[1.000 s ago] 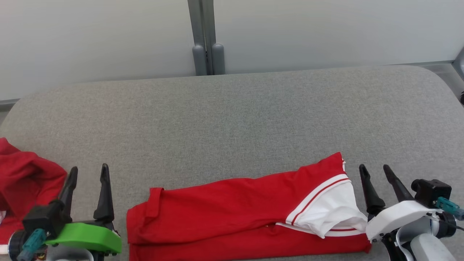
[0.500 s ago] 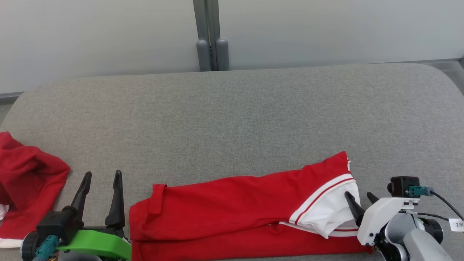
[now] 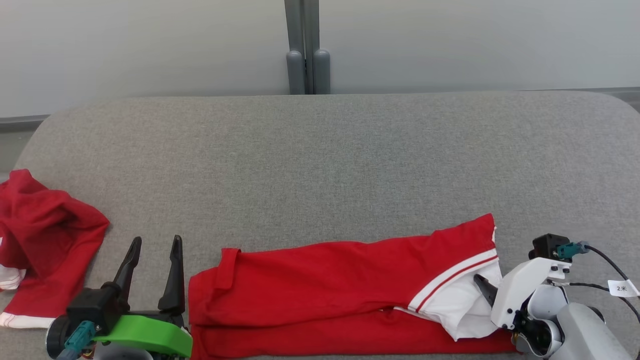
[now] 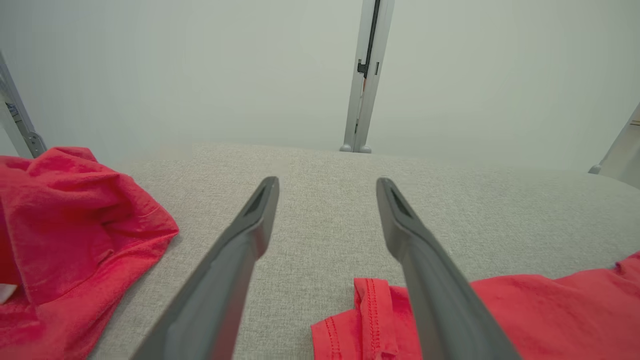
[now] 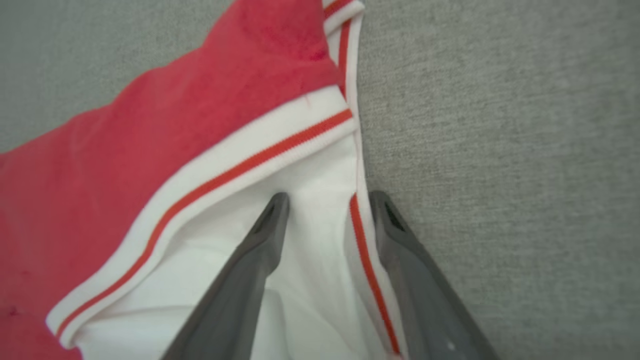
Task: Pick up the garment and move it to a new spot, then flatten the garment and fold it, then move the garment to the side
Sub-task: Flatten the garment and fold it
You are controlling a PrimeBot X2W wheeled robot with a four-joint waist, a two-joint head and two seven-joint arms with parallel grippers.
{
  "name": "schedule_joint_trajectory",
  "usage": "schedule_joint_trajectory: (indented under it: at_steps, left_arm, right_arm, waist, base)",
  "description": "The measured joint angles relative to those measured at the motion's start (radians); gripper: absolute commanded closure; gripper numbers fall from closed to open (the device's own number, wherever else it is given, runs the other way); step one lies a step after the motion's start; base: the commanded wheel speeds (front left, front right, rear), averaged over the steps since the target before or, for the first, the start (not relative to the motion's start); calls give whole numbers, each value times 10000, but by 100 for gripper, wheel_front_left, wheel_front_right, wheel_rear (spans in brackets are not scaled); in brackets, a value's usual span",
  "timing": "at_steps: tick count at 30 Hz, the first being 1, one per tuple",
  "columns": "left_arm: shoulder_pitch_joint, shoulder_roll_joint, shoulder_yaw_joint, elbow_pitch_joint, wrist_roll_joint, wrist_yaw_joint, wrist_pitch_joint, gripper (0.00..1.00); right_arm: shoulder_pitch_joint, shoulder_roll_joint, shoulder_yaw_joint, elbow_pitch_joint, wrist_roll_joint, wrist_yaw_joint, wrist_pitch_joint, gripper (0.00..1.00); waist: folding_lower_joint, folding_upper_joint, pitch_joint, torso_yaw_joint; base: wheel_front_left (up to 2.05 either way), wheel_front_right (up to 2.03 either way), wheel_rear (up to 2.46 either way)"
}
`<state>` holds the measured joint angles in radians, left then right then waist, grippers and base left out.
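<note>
Far left, a crumpled red cloth (image 3: pixel 50 235) lies apart on the grey cushion (image 3: pixel 320 160). The left gripper (image 3: pixel 156 241) waits just beside the garment's left end, fingers spread and empty, as it did a second ago. The garment (image 3: pixel 325 285), red with a white striped band, lies in a long fold along the cushion's near edge. The right gripper (image 5: pixel 328 196) stood upright beside the right end a second ago. It has since tipped down and slid in, jaws parted, astride the hem (image 5: pixel 357 165) — one finger on the white inside, one outside on the cushion. It has not yet closed — the grasp for the pick-up appears to be next.
</note>
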<state>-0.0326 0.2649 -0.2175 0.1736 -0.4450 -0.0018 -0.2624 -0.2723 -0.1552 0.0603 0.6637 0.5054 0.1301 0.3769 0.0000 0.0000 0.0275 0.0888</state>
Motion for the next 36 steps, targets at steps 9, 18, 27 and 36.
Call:
schedule_joint_trajectory:
  at_steps: [9, 18, 27, 36]
  left_arm:
    - [-33, -190, 207, 134, 138, -203, -2, 0]
    - [-111, -309, 320, 134, 280, -303, -2, 0]
    - [-187, -418, 433, 263, 416, -422, -2, 0]
    - [-152, -472, 416, 585, 543, -512, -2, 0]
  right_arm:
    - [-10, 38, 44, -311, 84, 6, -487, 100]
    - [-294, -1099, -69, -1022, 278, 13, 221, 100]
    - [-364, -1442, -571, -2535, 290, 6, 224, 100]
    - [493, -621, 274, -5062, 397, 6, 779, 100]
  waist:
    - [0, 0, 25, -54]
    - [0, 0, 205, -308]
    - [0, 0, 247, -341]
    - [0, 0, -70, -34]
  base:
    - [0, 0, 0]
    - [0, 0, 0]
    - [0, 0, 0]
    - [0, 0, 0]
